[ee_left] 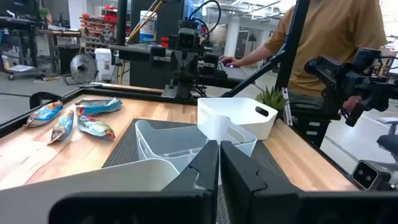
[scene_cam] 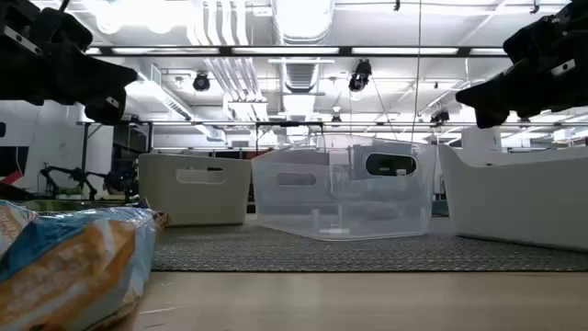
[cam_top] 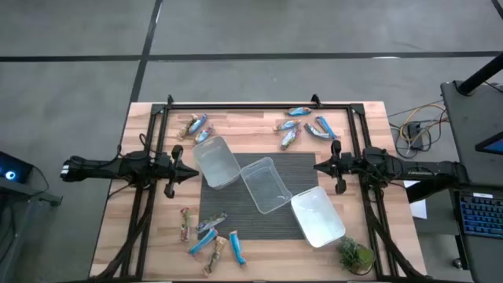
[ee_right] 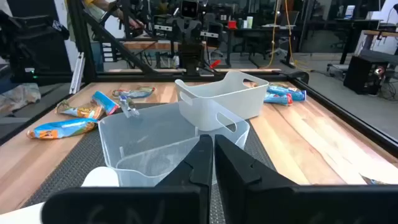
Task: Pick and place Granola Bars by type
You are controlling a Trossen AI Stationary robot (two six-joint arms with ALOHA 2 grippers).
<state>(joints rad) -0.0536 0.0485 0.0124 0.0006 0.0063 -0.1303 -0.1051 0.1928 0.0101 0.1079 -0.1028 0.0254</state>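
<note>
Both grippers are pressed fully together and holding nothing: the left gripper point(cam_top: 191, 173) hangs at the left of the high view just beside the nearest clear rectangular plastic tub point(cam_top: 217, 162), and the right gripper point(cam_top: 321, 165) mirrors it at the right, its tip over the dark ribbed mat point(cam_top: 300, 169) and not touching anything. Between them three tubs run in a diagonal line from upper left to lower right across the mat, the middle tub point(cam_top: 267, 185) tilted and touching its neighbours, the last one point(cam_top: 317, 215) frosted white, so the middle of the wooden tabletop point(cam_top: 251, 126) is pretty crowded. Open room is mostly along the top strip of wood and the left and right edges, inside the black frame rails point(cam_top: 251, 104). The shiny wrapped granola bars sit in three loose bunches: three at upper left point(cam_top: 195, 126), a mostly blue cluster at upper right point(cam_top: 302, 126), and the biggest scatter at lower left point(cam_top: 208, 236), mixing blue, silver-grey and tan wrappers. A small green plant point(cam_top: 355, 255) sits at the lower right corner. In the left wrist view a person in a mustard shirt point(ee_left: 333, 31) stands beyond the table.
</note>
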